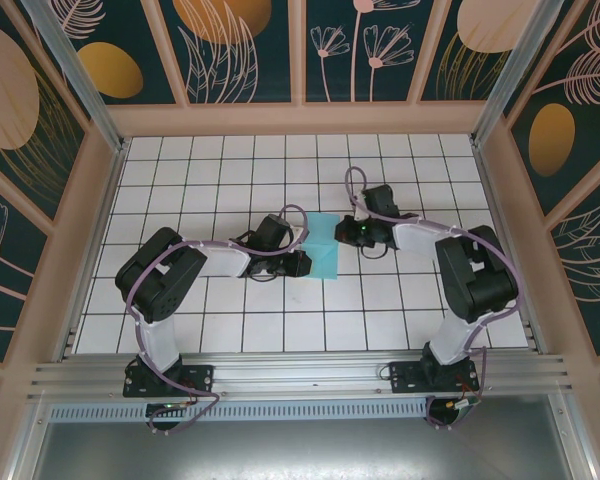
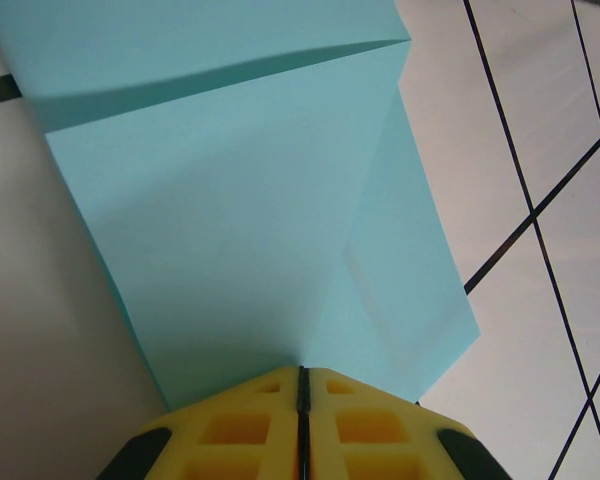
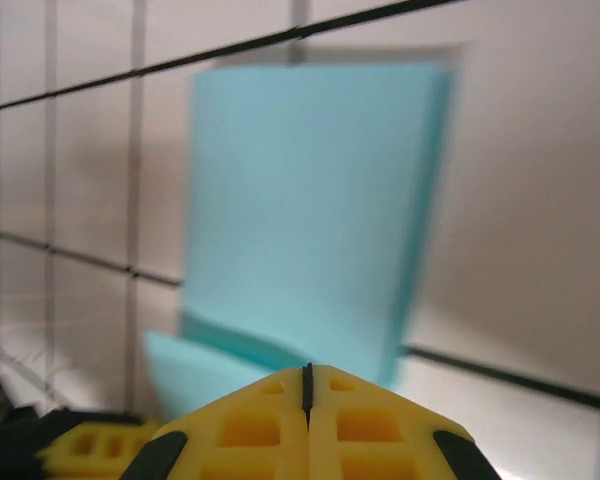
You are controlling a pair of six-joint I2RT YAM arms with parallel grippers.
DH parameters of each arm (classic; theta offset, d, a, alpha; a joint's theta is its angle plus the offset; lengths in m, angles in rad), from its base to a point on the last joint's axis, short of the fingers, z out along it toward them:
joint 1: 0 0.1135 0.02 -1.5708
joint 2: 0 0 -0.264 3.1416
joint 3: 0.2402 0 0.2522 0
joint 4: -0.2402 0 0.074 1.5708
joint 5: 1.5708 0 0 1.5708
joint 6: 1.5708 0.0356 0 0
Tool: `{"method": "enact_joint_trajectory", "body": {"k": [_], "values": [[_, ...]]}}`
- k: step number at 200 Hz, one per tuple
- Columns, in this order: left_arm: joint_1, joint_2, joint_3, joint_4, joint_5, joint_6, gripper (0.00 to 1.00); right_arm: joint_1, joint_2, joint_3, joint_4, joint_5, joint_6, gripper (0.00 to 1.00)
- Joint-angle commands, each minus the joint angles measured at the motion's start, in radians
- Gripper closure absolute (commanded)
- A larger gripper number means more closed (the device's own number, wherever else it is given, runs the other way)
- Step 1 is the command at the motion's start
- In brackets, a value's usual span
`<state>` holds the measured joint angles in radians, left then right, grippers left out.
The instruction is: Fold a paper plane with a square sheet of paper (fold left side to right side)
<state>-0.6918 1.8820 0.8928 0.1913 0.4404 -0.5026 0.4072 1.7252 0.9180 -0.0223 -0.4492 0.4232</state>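
Note:
The square sheet of paper [image 1: 325, 250] lies mid-table, turquoise, folded over into a narrow upright shape. In the left wrist view the sheet [image 2: 240, 200] shows a slanted crease running down to my left gripper [image 2: 302, 372], which is slightly open at its near edge. That left gripper [image 1: 307, 262] sits at the sheet's lower left. My right gripper [image 1: 348, 232] is at the sheet's upper right edge. Its jaws [image 3: 307, 370] are shut, and the paper [image 3: 310, 200] lies just beyond the tips with its near flap lifted. Whether the tips touch the paper I cannot tell. A paper plane is out of view.
The white grid table [image 1: 230, 320] is boxed in by wooden-framed patterned walls [image 1: 100, 190] on three sides. An aluminium rail [image 1: 300, 375] carrying both arm bases runs along the near edge. The left gripper's yellow fingers [image 3: 85, 448] show low left in the right wrist view.

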Motion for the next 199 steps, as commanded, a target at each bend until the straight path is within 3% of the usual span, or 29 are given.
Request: {"method": "enact_joint_trajectory", "body": {"k": [1, 126, 161, 199], "values": [[-0.001, -0.012, -0.020, -0.053, -0.014, -0.007, 0.88, 0.074, 0.007, -0.029, 0.057, -0.069, 0.060, 1.00], [-0.002, -0.121, -0.035, -0.041, 0.031, -0.038, 0.84, 0.081, 0.136, -0.002, -0.017, -0.003, 0.067, 1.00], [-0.001, -0.096, -0.059, -0.011, 0.082, -0.051, 0.84, 0.081, 0.140, -0.003, -0.013, -0.009, 0.066, 1.00], [-0.001, -0.075, -0.064, -0.011, 0.058, -0.051, 0.84, 0.082, 0.140, 0.001, -0.025, -0.008, 0.059, 1.00]]}}
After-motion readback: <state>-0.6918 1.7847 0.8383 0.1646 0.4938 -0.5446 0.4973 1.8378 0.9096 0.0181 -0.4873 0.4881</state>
